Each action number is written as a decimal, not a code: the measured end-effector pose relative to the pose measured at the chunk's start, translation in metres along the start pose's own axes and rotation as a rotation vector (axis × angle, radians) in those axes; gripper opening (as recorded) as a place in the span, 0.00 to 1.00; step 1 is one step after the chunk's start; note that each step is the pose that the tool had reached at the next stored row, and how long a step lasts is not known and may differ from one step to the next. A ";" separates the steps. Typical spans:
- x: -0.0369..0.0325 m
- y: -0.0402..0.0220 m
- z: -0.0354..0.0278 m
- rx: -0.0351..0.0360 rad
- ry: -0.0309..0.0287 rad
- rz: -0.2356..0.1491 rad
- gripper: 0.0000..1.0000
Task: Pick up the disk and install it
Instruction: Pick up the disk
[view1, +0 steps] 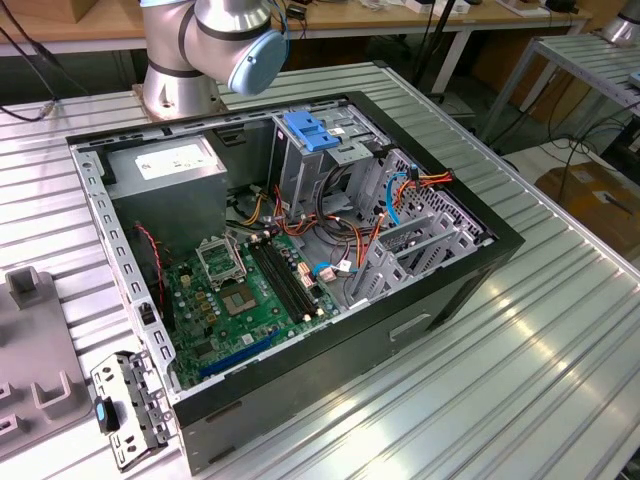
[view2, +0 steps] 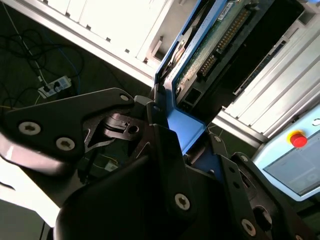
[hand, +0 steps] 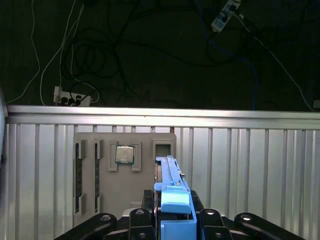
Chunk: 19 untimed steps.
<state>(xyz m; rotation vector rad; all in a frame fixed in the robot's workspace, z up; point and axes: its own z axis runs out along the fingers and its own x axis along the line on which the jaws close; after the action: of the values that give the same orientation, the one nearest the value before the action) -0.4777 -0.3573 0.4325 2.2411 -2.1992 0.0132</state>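
exterior view: above, angled down onto computer case | both wrist views: close behind gripper, sharing disk

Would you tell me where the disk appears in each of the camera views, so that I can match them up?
Exterior view: the arm's base and the open computer case on the ribbed metal table.
First wrist view: the disk, edge-on, clamped in the gripper, before the grey tray.
Second wrist view: the disk's circuit-board side, blue rail along it, beyond the gripper.
Shared landmark: the ribbed metal table.

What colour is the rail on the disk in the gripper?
Blue, seen best on the disk in the first wrist view.
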 end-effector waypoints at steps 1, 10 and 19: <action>0.0000 0.0000 -0.0014 -0.0001 0.0000 0.000 0.37; 0.0001 0.0000 -0.0157 0.0000 0.0000 0.000 0.37; 0.0002 -0.0002 -0.0342 0.0000 0.0000 0.000 0.37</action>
<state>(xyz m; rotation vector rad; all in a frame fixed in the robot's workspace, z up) -0.4777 -0.3573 0.4668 2.2411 -2.1992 0.0132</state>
